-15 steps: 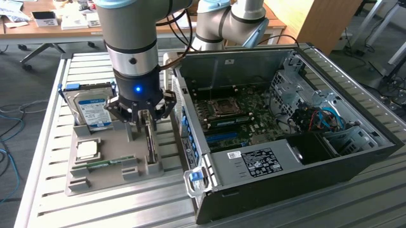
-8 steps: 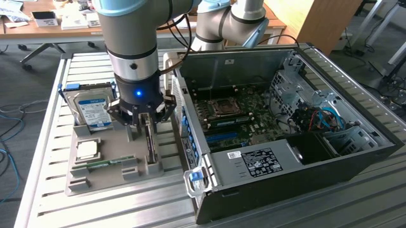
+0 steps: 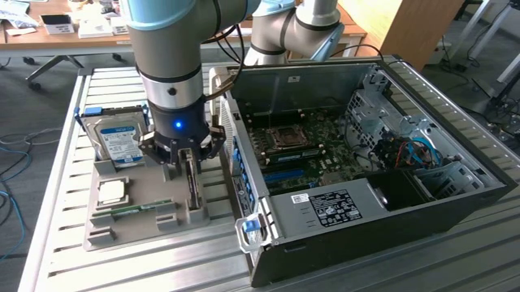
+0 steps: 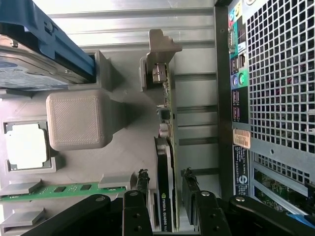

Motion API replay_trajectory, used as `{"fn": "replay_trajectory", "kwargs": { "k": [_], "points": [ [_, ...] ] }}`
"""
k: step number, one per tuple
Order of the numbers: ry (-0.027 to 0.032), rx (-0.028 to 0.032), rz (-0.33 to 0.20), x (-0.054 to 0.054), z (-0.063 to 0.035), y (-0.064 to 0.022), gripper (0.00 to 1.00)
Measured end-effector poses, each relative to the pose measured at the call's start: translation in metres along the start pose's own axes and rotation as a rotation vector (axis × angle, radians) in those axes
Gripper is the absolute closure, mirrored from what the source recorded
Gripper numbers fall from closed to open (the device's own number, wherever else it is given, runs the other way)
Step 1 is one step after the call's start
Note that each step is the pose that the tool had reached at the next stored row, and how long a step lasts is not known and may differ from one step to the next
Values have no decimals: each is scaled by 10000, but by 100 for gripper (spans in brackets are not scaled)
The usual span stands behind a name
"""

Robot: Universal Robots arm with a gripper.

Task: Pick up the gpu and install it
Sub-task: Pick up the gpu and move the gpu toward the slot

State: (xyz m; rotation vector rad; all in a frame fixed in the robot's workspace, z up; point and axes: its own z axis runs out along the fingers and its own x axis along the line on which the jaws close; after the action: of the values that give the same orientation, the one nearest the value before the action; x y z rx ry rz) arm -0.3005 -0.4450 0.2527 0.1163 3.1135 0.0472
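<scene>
pincer (image 3: 189, 165) spread, fingers (image 4: 191, 184) straddling gpu (image 4: 162, 196), small gaps each side. gpu stands on edge in grey holder (image 3: 130, 228) on worktop (image 3: 162, 271), beside open pc case (image 3: 422, 201). judgement: centre card, close squarely on both flat faces, lift straight up out of holder.

The gripper (image 3: 185, 169) sits low over the gpu (image 3: 192, 193), which stands on edge in a grey tray (image 3: 130, 234) between a hard drive (image 3: 119, 143) and the open computer case (image 3: 366, 243), all on a slatted metal table (image 3: 65, 267).
</scene>
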Motion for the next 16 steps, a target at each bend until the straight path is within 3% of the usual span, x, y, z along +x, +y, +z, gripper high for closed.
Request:
{"fn": "replay_trajectory", "kwargs": {
  "k": [16],
  "points": [
    [1,0,0,0,15,-1,58]
  ]
}}
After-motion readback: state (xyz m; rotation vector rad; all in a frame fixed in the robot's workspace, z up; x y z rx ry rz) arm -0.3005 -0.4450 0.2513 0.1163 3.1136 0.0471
